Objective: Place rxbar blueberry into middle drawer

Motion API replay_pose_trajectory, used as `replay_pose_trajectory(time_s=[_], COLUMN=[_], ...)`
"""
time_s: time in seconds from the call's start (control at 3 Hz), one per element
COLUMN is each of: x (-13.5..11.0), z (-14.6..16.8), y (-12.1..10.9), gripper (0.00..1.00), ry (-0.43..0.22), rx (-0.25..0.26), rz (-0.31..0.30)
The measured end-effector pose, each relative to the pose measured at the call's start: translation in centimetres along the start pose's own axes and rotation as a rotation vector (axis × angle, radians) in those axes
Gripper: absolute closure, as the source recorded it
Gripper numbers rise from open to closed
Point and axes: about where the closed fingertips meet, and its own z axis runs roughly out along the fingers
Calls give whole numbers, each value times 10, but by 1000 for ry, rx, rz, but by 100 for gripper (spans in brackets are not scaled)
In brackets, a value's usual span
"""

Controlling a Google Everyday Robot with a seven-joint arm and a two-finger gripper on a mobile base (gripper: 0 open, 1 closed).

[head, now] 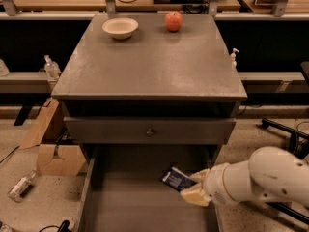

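Navy rxbar blueberry (175, 179) in jaws over middle drawer (136, 203).

- The worktop (149, 69) is the flat, dull grey top of a cabinet, roughly square, and it overhangs the cabinet front.
- A pale, shallow bowl (120, 27) stands upright on it near the back left corner.
- A red-orange apple (174, 21) sits on it to the right of the bowl, apart from it and slightly nearer the back edge.
- The gripper (187, 187) is off the worktop, well forward and right of the bowl. It is below the front edge, over the open drawer (140, 211), its fingers clamped on a dark bar (174, 179).
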Motion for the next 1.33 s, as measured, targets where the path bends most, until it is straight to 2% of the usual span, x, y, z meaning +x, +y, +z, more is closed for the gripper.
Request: replay_pose_trajectory(time_s=[0.33,0.67,1.0,1.33], x=[54,82,96,97], z=[68,119,156,156], y=[1,-8,-19,-16], gripper=[100,100,100,81], ry=[12,18,17,18], rx=[-59,-103,-125,-132], rz=[75,133,174,175])
